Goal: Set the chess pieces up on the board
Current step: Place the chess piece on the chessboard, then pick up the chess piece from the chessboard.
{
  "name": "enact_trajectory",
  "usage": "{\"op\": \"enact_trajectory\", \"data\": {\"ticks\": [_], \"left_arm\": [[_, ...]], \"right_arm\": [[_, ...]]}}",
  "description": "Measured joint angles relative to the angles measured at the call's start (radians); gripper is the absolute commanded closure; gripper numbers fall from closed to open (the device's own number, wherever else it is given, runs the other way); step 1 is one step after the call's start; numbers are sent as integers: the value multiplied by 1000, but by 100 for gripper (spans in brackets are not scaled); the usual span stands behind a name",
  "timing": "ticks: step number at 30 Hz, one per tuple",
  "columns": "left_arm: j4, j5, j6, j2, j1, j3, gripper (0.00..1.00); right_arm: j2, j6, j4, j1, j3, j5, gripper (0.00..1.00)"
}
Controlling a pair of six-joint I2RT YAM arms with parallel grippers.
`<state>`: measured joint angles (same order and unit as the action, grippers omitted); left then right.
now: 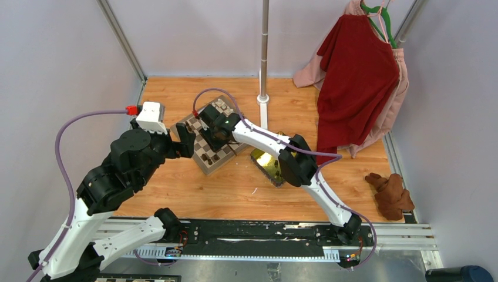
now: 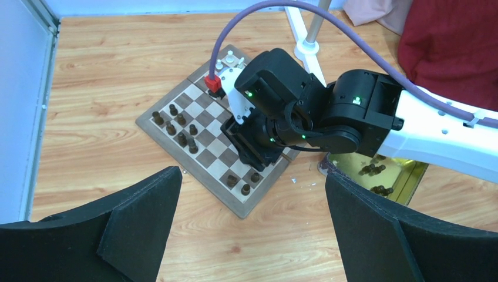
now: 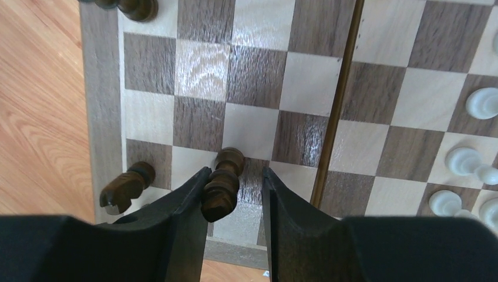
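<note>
**Board** point(image 1: 208, 157): lying flat on wooden table point(image 1: 235, 194), turned corner-on to the arms, yellow tray point(image 1: 267, 163) sitting just beside it on the right

**Right gripper** point(image 3: 235, 171): reaching down over a row near the edge of the board. Jaws are standing partly open, straddling a dark piece point(image 3: 222, 188). One finger point(image 3: 191, 200) is touching the piece and a gap is showing btwn piece and the other finger, so it is not clamping anything. The piece is resting on a dark square one row in from the rim; upright or leaning, cannot tell

**Second dark piece** point(image 3: 126, 188): sitting approx one square over, w/ its base by the rim, apart from the fingers

**Left gripper** point(image 2: 251, 176): hovering above the table on the near side of the board, jaws spread wide, holding nothing

**Dark pieces** point(image 2: 181, 119): a cluster is standing in two short rows toward the board's left corner; a few more are standing near its nearest corner

**White pieces** point(image 3: 483, 103): standing on the other half of the board, past the centre fold line

**Tray pieces** point(image 2: 376, 170): several dark ones lying loose inside the yellow tray

**Misc:** red garment point(image 1: 355, 82) hanging at far right, metal pole point(image 1: 264, 53) rising behind the board, brown soft item point(image 1: 392, 194) lying at the table's right edge
</note>
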<state>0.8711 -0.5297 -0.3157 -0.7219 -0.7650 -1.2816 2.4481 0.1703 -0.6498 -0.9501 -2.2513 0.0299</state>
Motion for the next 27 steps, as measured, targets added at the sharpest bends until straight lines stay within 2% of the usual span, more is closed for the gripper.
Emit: {"op": "enact_trajectory", "data": {"ticks": [17, 23, 27], "left_arm": [[0, -45, -8, -39, 0, -7, 1], [-7, -61, -13, -47, 0, 17, 1], [-18, -62, -18, -65, 0, 102, 1]], "right_arm": [[-183, -72, 87, -4, 120, 44, 58], [-321, -90, 138, 2, 280, 31, 59], [-462, -90, 201, 29, 456, 21, 59]]}}
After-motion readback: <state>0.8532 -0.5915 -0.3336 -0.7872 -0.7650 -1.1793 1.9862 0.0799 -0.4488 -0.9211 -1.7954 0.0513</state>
